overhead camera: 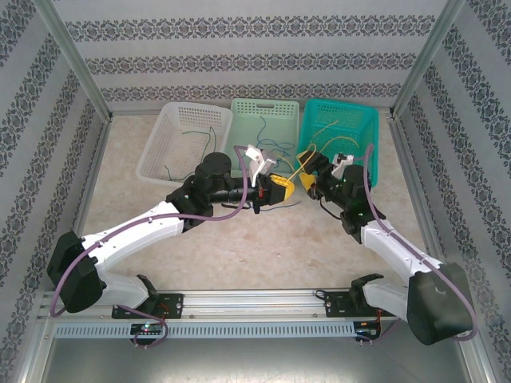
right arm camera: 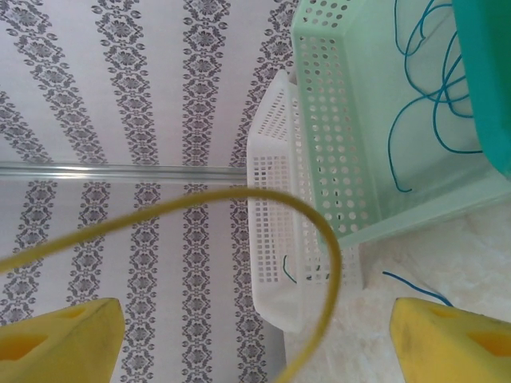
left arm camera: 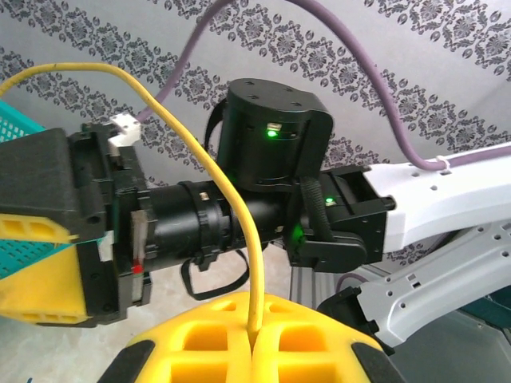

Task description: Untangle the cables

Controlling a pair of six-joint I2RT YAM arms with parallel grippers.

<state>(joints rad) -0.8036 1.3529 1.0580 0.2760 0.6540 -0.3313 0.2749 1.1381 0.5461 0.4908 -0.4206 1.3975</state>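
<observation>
Left jaws pinching yellow cable [left arm camera: 226,185], right jaws wide apart around it, baskets [overhead camera: 264,103] behind.

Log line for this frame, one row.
left gripper: shut on yellow cable | right gripper: open, fingers off the cable | blue cables: in light green basket, one on table

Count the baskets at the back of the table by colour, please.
White basket: 1
Pale green basket: 1
Teal basket: 1
Total: 3
</observation>
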